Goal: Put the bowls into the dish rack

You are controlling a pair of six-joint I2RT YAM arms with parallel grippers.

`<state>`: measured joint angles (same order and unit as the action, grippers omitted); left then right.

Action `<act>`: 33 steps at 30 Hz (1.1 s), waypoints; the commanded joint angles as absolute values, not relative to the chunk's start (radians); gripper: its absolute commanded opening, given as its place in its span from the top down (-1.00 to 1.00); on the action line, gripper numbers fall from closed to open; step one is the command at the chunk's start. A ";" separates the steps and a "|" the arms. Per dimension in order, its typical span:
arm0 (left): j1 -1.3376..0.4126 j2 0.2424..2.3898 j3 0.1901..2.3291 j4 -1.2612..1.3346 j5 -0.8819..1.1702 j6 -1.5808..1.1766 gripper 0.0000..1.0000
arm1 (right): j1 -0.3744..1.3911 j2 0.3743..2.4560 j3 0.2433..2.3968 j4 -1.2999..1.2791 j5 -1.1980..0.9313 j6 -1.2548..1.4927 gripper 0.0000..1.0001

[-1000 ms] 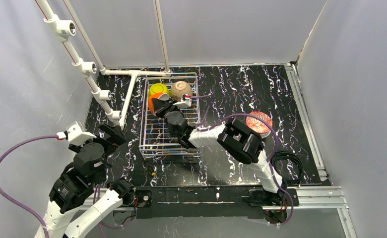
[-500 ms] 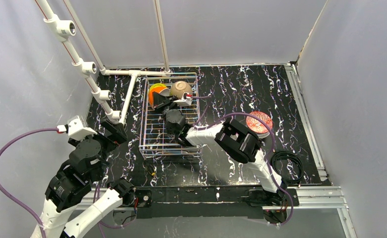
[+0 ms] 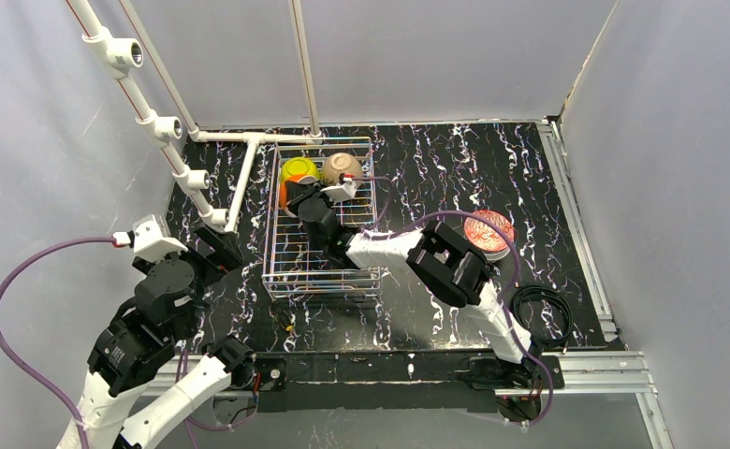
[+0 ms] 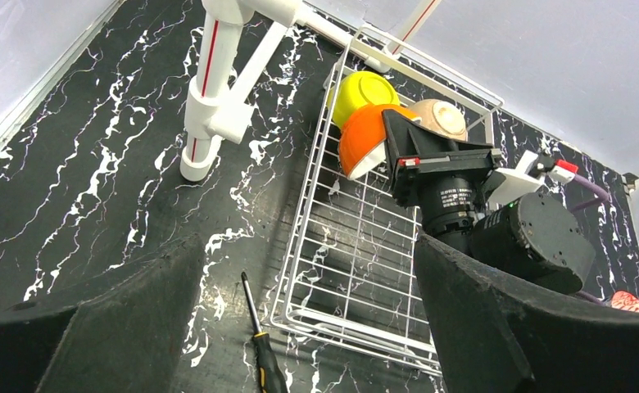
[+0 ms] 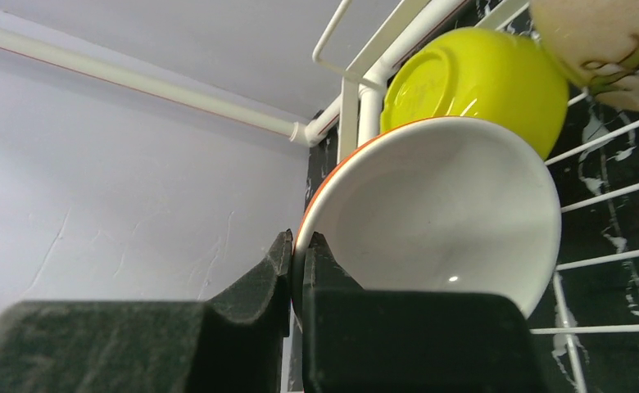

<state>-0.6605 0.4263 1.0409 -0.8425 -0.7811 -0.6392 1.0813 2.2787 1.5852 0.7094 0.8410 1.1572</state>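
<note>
Table top [image 3: 455, 168]: black, white marble-like veining.
Wire dish rack [image 3: 322, 279]: white thin grid.
Round glossy lime-yellow bowl [image 5: 472, 82]: plain, one colour.
Round orange bowl [image 5: 439, 213]: orange outside, white inside.
Round beige bowl [image 3: 343, 166]: cream-tan, olive-brown line marks.
Round red bowl [image 3: 489, 231]: pale speckled pattern.
Screwdriver [image 4: 259, 334]: dark shaft, black-and-yellow handle.
Cable [image 4: 592, 187]: purple.
Plastic pipe frame [image 3: 169, 126]: white, thin red stripe.
</note>
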 commanded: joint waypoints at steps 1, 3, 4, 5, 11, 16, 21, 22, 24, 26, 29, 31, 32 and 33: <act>-0.664 0.442 1.063 -0.840 -0.795 -0.625 -0.96 | 1.042 2.272 1.669 0.670 0.719 1.279 0.97; -0.664 0.443 1.064 -0.837 -0.796 -0.619 -0.96 | 1.016 2.273 1.681 0.629 0.630 1.326 0.97; -0.664 0.443 1.064 -0.835 -0.796 -0.617 -0.97 | 1.006 2.269 1.681 0.613 0.589 1.344 0.97; -0.664 0.443 1.065 -0.833 -0.796 -0.616 -0.97 | 0.995 2.263 1.678 0.592 0.551 1.367 0.97; -0.664 0.448 1.062 -0.820 -0.796 -0.611 -0.96 | 0.938 2.189 1.590 0.516 0.266 1.405 0.97; -0.663 0.448 1.047 -0.809 -0.792 -0.617 -0.96 | 0.918 2.123 1.554 0.427 0.059 1.312 0.97; -0.663 0.444 1.040 -0.813 -0.793 -0.621 -0.96 | 0.917 2.098 1.564 0.334 -0.095 1.227 0.97; -0.664 0.441 1.038 -0.814 -0.794 -0.621 -0.96 | 0.917 2.101 1.566 0.325 -0.135 1.214 0.97; -0.664 0.434 1.034 -0.818 -0.796 -0.623 -0.97 | 0.915 2.112 1.567 0.324 -0.213 1.207 0.97; -0.664 0.433 1.029 -0.818 -0.799 -0.624 -0.96 | 0.915 2.120 1.555 0.327 -0.270 1.207 0.97; -0.664 0.434 1.028 -0.820 -0.798 -0.627 -0.96 | 0.914 2.118 1.510 0.351 -0.325 1.228 0.97; -0.664 0.434 1.025 -0.823 -0.798 -0.629 -0.96 | 0.908 2.119 1.476 0.403 -0.368 1.271 0.97; -0.664 0.435 1.025 -0.824 -0.797 -0.630 -0.96 | 0.906 2.120 1.459 0.432 -0.388 1.297 0.97; -0.664 0.436 1.024 -0.825 -0.798 -0.630 -0.97 | 0.906 2.118 1.443 0.464 -0.403 1.321 0.97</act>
